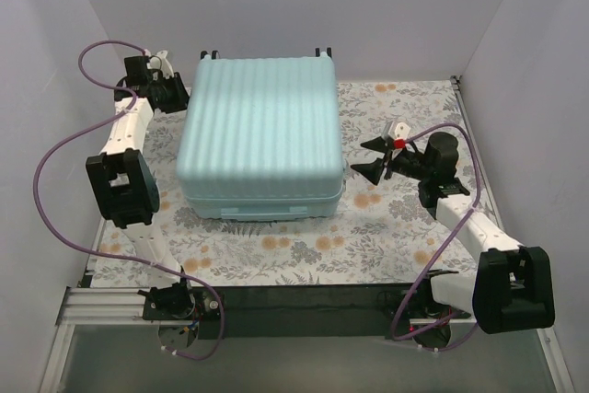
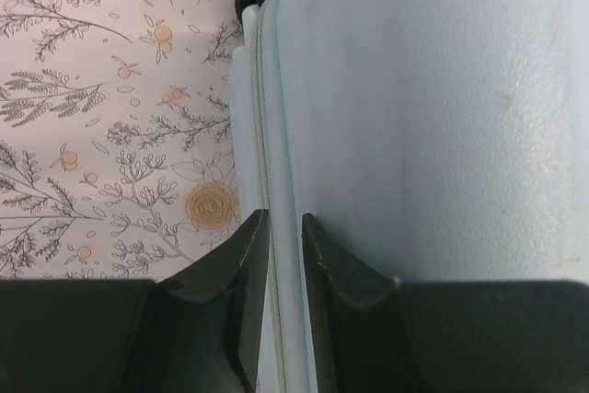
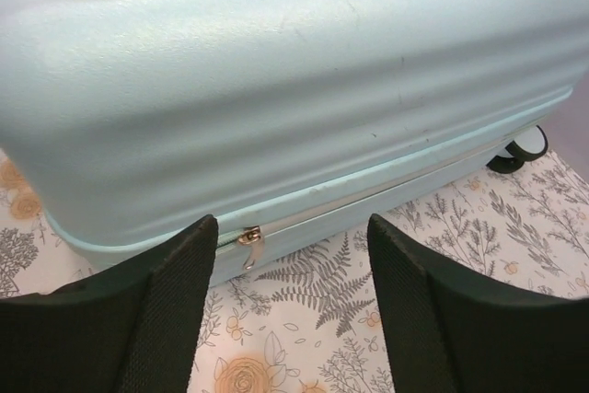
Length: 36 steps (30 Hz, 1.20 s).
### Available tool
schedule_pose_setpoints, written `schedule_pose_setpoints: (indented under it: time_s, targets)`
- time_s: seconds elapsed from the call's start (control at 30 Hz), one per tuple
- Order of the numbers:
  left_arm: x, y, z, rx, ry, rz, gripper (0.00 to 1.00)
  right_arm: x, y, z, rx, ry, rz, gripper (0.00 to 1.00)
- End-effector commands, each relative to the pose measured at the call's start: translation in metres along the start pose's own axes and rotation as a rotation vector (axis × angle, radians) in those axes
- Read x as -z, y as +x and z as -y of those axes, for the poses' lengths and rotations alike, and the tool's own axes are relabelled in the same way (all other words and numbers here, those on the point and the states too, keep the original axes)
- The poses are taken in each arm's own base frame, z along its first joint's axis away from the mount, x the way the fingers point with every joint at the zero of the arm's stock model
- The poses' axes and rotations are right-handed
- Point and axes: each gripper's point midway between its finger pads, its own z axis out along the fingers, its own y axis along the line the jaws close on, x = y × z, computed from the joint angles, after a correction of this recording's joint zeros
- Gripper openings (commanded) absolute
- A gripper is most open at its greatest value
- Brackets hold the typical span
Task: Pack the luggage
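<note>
floral table, shut luggage, zip pull wrist-view only

Closed mint luggage, flat, seemingly zipped

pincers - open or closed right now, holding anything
Left pincer: nearly closed over the luggage zip seam; whether it grips cannot be told.
Right pincer: open, holding nothing, facing the zipper pull.
</note>
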Motion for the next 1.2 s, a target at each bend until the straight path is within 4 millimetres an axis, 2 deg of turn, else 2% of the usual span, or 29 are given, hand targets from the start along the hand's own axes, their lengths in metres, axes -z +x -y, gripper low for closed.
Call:
schedule_pose_setpoints:
  time_s: [0.0, 0.17, 0.3, 0.63, 0.83, 0.93, 0.97, 1.0, 1.03, 1.07, 1.1, 1.13, 1.17]
  targets:
    - [0.02, 0.018, 0.071, -0.019, 0.213, -0.06, 0.21, 0.003, 0.001, -0.016, -0.024, -0.063, -0.044, 0.7]
    - [0.025, 0.026, 0.071, -0.016, 0.21, -0.06, 0.22, -0.001, 0.02, -0.023, -0.042, -0.089, -0.125, 0.5]
    - [0.028, 0.026, 0.07, -0.015, 0.202, -0.046, 0.22, -0.007, 0.031, -0.026, -0.039, -0.11, -0.169, 0.4]
    - [0.027, 0.03, 0.067, -0.012, 0.189, -0.042, 0.22, -0.016, 0.044, -0.031, -0.042, -0.154, -0.208, 0.36]
    - [0.026, 0.031, 0.067, 0.008, 0.189, -0.039, 0.24, -0.027, 0.042, -0.017, -0.068, -0.094, -0.195, 0.33]
    - [0.029, 0.03, 0.067, 0.02, 0.178, -0.036, 0.36, -0.03, 0.04, 0.002, -0.076, -0.003, -0.198, 0.33]
    - [0.03, 0.026, 0.066, 0.024, 0.169, -0.029, 0.44, -0.03, 0.039, 0.01, -0.079, 0.033, -0.203, 0.34]
    - [0.033, 0.025, 0.065, 0.043, 0.16, -0.03, 0.48, -0.028, 0.035, 0.027, -0.081, 0.106, -0.214, 0.34]
    - [0.035, 0.023, 0.061, 0.062, 0.154, -0.032, 0.53, -0.027, 0.034, 0.036, -0.097, 0.141, -0.217, 0.35]
    - [0.042, 0.012, 0.054, 0.078, 0.143, -0.013, 0.69, -0.025, 0.031, 0.044, -0.122, 0.175, -0.214, 0.37]
    - [0.048, 0.012, 0.049, 0.107, 0.131, -0.035, 0.72, -0.018, 0.023, 0.062, -0.124, 0.242, -0.208, 0.39]
    - [0.051, 0.009, 0.035, 0.138, 0.123, -0.045, 0.75, -0.013, 0.019, 0.07, -0.133, 0.269, -0.203, 0.43]
    - [0.064, -0.002, 0.033, 0.154, 0.121, -0.044, 0.76, -0.008, 0.01, 0.075, -0.132, 0.292, -0.188, 0.46]
